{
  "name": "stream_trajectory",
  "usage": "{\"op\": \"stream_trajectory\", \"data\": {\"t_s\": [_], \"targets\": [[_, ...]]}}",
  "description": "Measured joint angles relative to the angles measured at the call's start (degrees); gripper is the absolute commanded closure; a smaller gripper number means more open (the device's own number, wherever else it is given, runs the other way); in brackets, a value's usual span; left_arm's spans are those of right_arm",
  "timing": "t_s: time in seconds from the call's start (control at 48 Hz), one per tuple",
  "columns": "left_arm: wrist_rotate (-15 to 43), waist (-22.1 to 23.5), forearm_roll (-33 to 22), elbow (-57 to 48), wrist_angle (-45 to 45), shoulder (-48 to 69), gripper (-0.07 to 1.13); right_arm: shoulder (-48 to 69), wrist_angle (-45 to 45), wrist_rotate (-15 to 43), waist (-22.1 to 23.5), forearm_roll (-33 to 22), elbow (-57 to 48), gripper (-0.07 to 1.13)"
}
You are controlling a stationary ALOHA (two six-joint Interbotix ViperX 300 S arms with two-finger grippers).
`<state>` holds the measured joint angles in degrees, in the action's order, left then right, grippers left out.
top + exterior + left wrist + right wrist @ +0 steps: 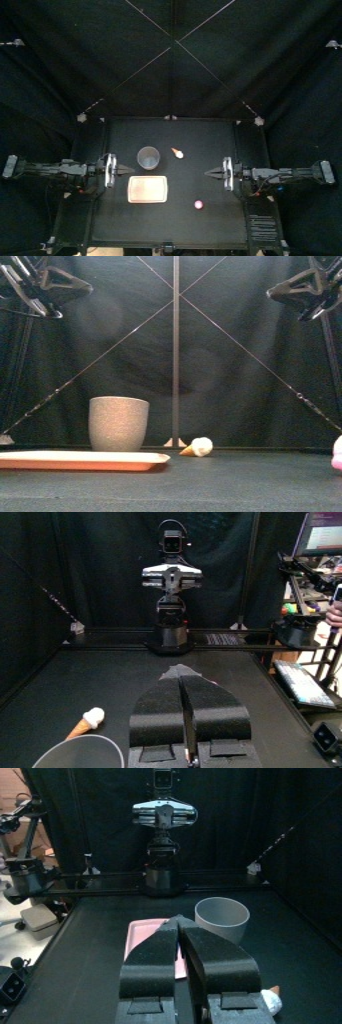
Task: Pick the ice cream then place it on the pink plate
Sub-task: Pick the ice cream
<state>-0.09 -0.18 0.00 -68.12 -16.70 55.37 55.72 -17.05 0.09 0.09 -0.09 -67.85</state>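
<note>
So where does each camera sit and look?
Top view: high above, looking down at the table; left arm and right arm show.
Front view: table's front edge, looking level at grey cup, pink tray, ice cream; both arms above.
Left wrist view: on left arm, facing right arm; left gripper shows, jaws shut.
Right wrist view: on right arm, facing left arm; right gripper shows, jaws shut.
Both wrist views share the grey cup.
</note>
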Motion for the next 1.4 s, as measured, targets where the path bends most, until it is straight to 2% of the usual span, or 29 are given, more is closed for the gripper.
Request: {"op": "stream_trajectory", "data": {"t_s": [0.188,0.375,0.458,0.646,0.771,0.938,0.979,1.25,1.396], "targets": [[-0.1,-1.9,-0.1,-1.1,0.0,0.0,1.08,-3.4,0.2,0.8,2.5,0.8,-0.7,1.02],[0.0,-2.1,-0.1,-1.0,0.0,0.0,1.07,-11.9,0.2,2.5,8.4,3.3,1.3,0.99],[0.0,-2.1,-0.1,-1.1,0.0,0.0,1.07,-17.2,0.2,2.5,10.5,3.6,3.5,0.92],[0.0,-2.1,0.0,-1.1,0.0,0.0,1.07,-32.4,0.2,2.4,12.7,3.3,11.3,0.64],[0.0,-2.0,-0.1,-1.1,-0.2,0.1,1.07,-42.0,1.0,2.4,13.0,3.3,16.8,0.39],[-0.1,-2.0,-0.1,-1.1,-0.1,0.1,1.07,-53.3,8.4,2.1,15.1,3.0,25.0,0.06],[0.0,-2.0,-0.1,-1.1,-0.1,0.2,1.07,-54.8,10.3,2.2,15.6,2.6,26.5,0.01],[-0.1,-1.9,-0.1,-1.1,-0.2,0.2,1.07,-58.3,16.0,2.2,18.0,-0.7,32.3,0.01],[0.0,-2.0,-0.1,-1.1,-0.2,0.3,1.07,-58.3,18.0,2.5,21.6,-0.8,33.2,0.01]]}}
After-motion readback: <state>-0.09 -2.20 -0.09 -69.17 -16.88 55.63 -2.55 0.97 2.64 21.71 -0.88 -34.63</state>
